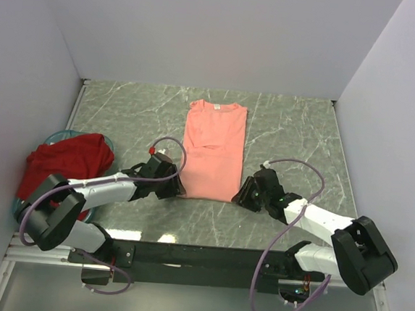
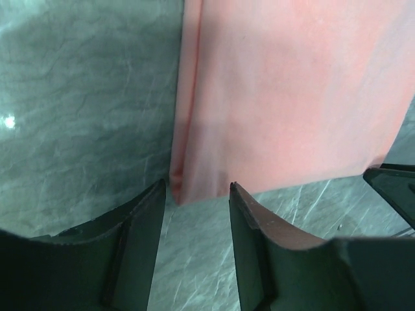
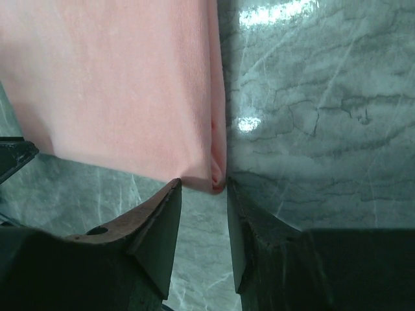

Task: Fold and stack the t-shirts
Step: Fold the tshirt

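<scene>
your salmon-pink t-shirt (image 1: pixel 213 150) lies flat in the middle of the table (image 1: pixel 296 134), folded into a long strip with its collar at the far end. your left gripper (image 2: pixel 198 188) sits at its near left corner, jaws spread, the corner just at the fingertips and not pinched. your right gripper (image 3: pixel 203 184) mirrors it at the near right corner, jaws also parted, nothing clamped. the dark red t-shirt (image 1: pixel 65 161) lies crumpled in the teal basket (image 1: pixel 58 136) at the left, well apart from the pink one.
</scene>
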### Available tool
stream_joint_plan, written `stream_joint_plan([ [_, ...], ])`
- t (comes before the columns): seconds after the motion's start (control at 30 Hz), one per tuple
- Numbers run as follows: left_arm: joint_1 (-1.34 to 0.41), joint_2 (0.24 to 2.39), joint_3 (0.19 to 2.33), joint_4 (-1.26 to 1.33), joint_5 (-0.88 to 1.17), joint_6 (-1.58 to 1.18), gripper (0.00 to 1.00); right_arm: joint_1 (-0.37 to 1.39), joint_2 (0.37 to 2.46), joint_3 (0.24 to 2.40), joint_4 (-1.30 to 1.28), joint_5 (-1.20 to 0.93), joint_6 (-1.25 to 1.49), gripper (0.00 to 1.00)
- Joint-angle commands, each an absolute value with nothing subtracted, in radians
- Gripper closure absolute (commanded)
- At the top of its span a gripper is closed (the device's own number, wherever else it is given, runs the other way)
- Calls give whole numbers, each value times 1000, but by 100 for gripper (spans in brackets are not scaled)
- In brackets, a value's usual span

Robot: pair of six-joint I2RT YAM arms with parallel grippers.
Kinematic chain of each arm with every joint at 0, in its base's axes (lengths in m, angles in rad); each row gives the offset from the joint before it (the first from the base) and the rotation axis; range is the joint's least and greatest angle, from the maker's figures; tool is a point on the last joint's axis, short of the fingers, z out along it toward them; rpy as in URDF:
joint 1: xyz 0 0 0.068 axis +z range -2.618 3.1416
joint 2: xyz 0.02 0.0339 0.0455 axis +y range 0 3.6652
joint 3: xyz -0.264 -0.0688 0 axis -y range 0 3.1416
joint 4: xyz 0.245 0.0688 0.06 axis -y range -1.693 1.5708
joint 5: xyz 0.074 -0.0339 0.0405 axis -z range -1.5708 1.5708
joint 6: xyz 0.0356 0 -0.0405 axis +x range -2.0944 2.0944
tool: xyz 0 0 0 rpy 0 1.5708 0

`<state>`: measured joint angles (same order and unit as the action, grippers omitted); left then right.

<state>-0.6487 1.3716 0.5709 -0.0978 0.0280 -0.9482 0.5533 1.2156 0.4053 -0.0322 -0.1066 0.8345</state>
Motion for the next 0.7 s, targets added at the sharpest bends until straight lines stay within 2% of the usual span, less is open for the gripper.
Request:
stream_joint_plan([
  [0.0,-638,1397,552,-40,11,-942,50,549,1238,394,23,-74,850,59],
  [0.13,-635,1413,543,-25,18,-940,50,548,1262,400,35,-69,851,60],
  [0.23,-635,1420,545,-26,18,-942,54,546,1275,402,43,-69,854,64],
  [0.3,-635,1419,545,-23,23,-943,65,548,1279,406,43,-67,854,66],
  [0.47,-637,1407,554,-23,47,-948,89,548,1267,420,29,-75,851,83],
  [0.53,-638,1382,554,-35,60,-956,93,548,1232,419,8,-78,845,93],
  [0.57,-640,1353,552,-44,60,-959,99,546,1215,416,6,-78,844,95],
  [0.67,-647,1281,531,-78,66,-971,99,548,1129,390,-47,-95,835,100],
])
